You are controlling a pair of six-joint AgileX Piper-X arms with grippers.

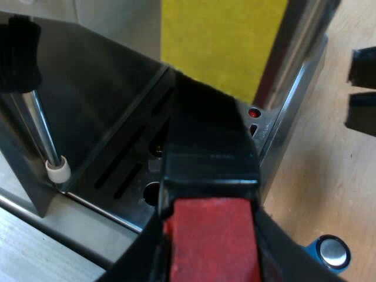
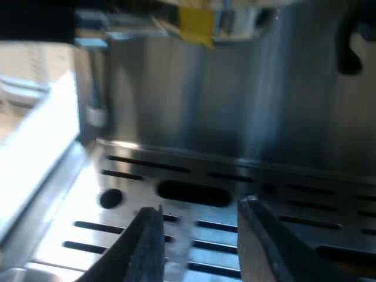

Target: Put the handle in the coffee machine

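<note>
In the left wrist view the left hand (image 1: 211, 258) is clenched on the red end of the handle (image 1: 208, 141), whose dark shaft points away from it toward the front of the coffee machine (image 1: 111, 76), above the slotted drip tray (image 1: 111, 197). The handle's metal end is hidden behind the shaft, so I cannot tell whether it sits in its seat under the machine. I judge the handle to be at the machine but not shown locked, which leaves seating it, twisting it tight and letting go. A steam pipe (image 1: 41, 135) with a white tip stands at the tray's edge, apart from the handle, and a yellow patch (image 1: 217, 41) sits on the machine above. A blue tamper (image 1: 332, 252) lies on the wooden counter (image 1: 329, 176) near the corner of the machine's base, off the handle's line. In the right wrist view the right hand (image 2: 200, 247) hangs released over the drip tray, its fingers (image 2: 147, 247) spread with nothing between them, facing the machine's steel front. So close to the machine, it may crowd the handle's swing
</note>
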